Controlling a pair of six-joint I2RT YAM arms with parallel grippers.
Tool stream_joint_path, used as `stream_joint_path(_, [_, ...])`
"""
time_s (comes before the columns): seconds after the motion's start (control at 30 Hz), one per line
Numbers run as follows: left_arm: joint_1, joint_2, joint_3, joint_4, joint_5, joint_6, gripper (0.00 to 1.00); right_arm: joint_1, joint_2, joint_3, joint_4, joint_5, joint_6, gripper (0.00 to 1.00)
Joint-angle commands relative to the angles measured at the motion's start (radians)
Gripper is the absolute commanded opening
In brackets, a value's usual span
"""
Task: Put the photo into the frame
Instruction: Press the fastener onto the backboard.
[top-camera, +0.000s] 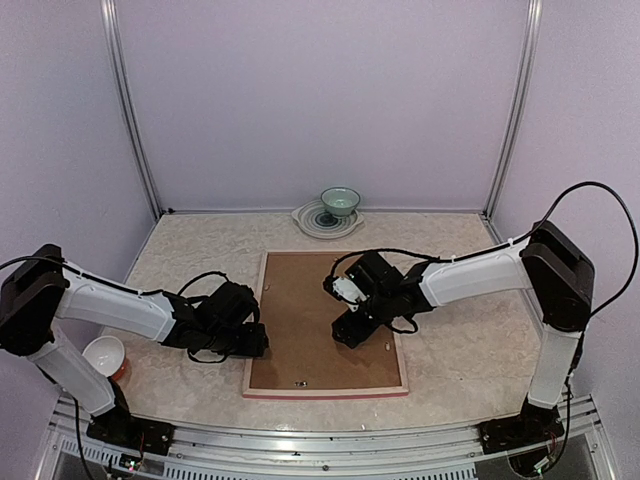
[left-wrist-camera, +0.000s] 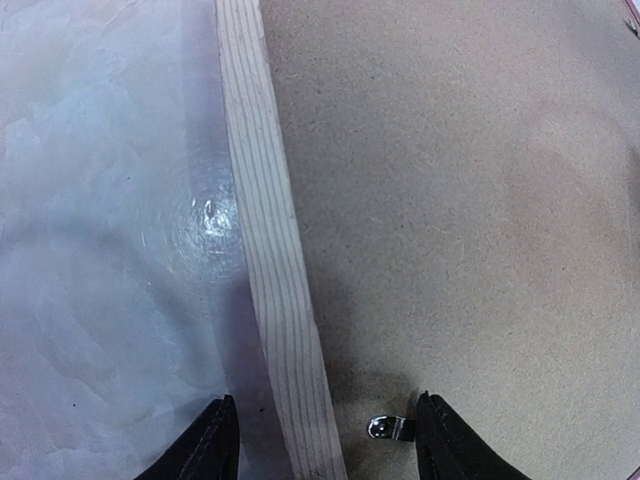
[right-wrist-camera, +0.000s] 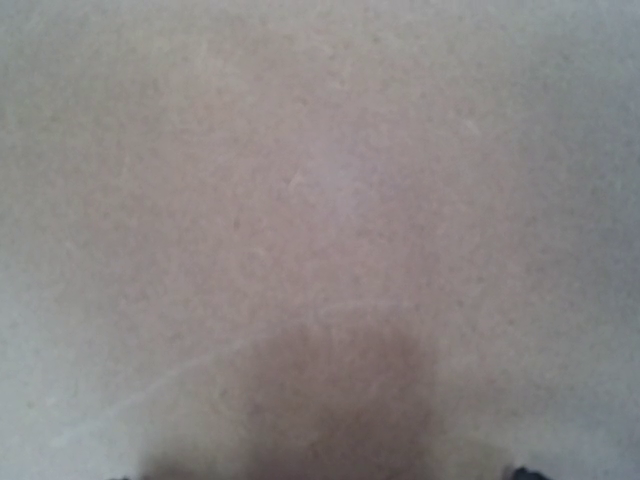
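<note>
The frame lies face down on the table, pale wood back up, with its pink-red edge showing at the near rail. The brown hardboard backing fills it. The photo is hidden. My left gripper is open and straddles the frame's left rail; its right fingertip touches a small metal tab on the backing. My right gripper is low over the backing, right of its centre. Only the tips show, far apart at the bottom corners of the right wrist view.
A green bowl stands on a white plate at the back wall. A white and red bowl sits at the near left beside my left arm. Bare marbled table lies left of the frame.
</note>
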Motion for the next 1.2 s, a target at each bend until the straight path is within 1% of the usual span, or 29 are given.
stream_joint_path(0.0, [-0.006, 0.018, -0.005, -0.052, 0.019, 0.025, 0.6, 0.011, 0.057, 0.004, -0.068, -0.011, 0.0, 0.81])
stream_joint_path(0.17, [-0.005, 0.009, -0.011, -0.052, 0.025, 0.028, 0.59, 0.011, 0.062, 0.01, -0.073, -0.009, -0.003, 0.81])
stream_joint_path(0.57, [-0.006, -0.02, -0.034, -0.054, 0.053, 0.037, 0.53, 0.011, 0.068, 0.01, -0.075, -0.005, -0.005, 0.81])
stream_joint_path(1.17, [-0.005, -0.025, -0.067, -0.048, 0.043, 0.016, 0.48, 0.011, 0.066, 0.002, -0.071, -0.005, -0.001, 0.81])
